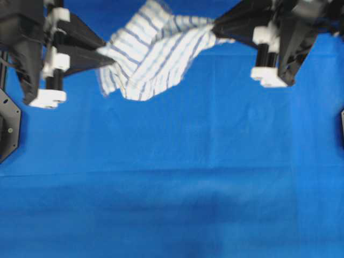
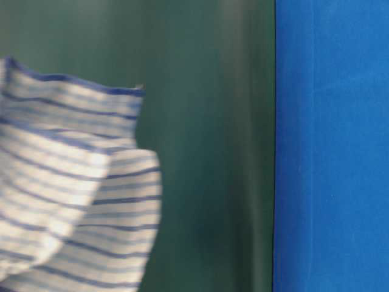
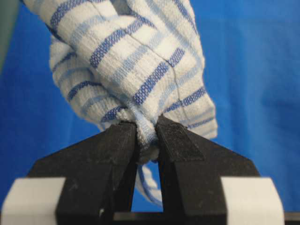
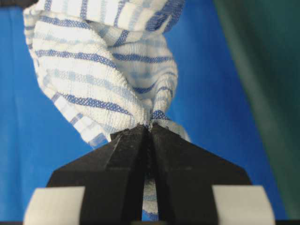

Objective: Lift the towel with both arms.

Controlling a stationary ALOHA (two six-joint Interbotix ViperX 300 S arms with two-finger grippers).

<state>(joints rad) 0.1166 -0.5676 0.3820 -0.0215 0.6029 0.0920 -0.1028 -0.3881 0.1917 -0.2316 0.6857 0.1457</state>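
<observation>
The white towel with thin blue stripes hangs in the air between my two arms, sagging in the middle above the blue table cover. My left gripper is shut on the towel's left end, with bunched cloth pinched between its black jaws. My right gripper is shut on the right end; the towel hangs from its closed tips. The table-level view shows the towel hanging at the left, off the surface.
The blue table cover spreads under both arms. A dark green wall stands behind. A black mount sits at the left edge of the overhead view.
</observation>
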